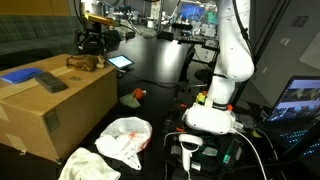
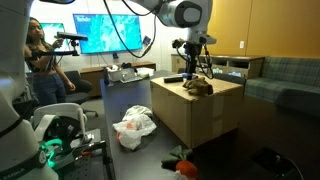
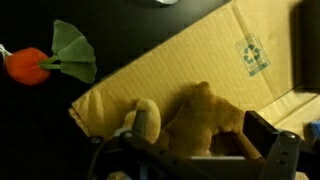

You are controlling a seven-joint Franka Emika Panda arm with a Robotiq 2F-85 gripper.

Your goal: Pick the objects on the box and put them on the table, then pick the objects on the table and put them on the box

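Note:
The brown lump [image 1: 85, 62] [image 2: 200, 87] [image 3: 200, 118] lies at a corner of the box [image 1: 60, 112] [image 2: 195, 118] [image 3: 215, 55]. My gripper [image 1: 92, 44] [image 2: 195, 68] [image 3: 205, 135] hangs right over it, open, one finger on each side of the lump. A blue flat pad [image 1: 20, 75] and a dark grey slab [image 1: 48, 82] [image 2: 175, 79] also rest on the box. On the black table [image 1: 165, 70] beside the box lie the red-green toy [image 1: 135, 96] [image 3: 45, 62] [image 2: 182, 165], the white-and-orange bag [image 1: 128, 135] [image 2: 135, 127] and a white cloth [image 1: 85, 165].
The arm's white base [image 1: 215, 110] stands beside the box. A person [image 2: 40, 60] stands at the back in an exterior view, in front of a lit screen [image 2: 110, 30]. Cluttered desks with monitors line the far side.

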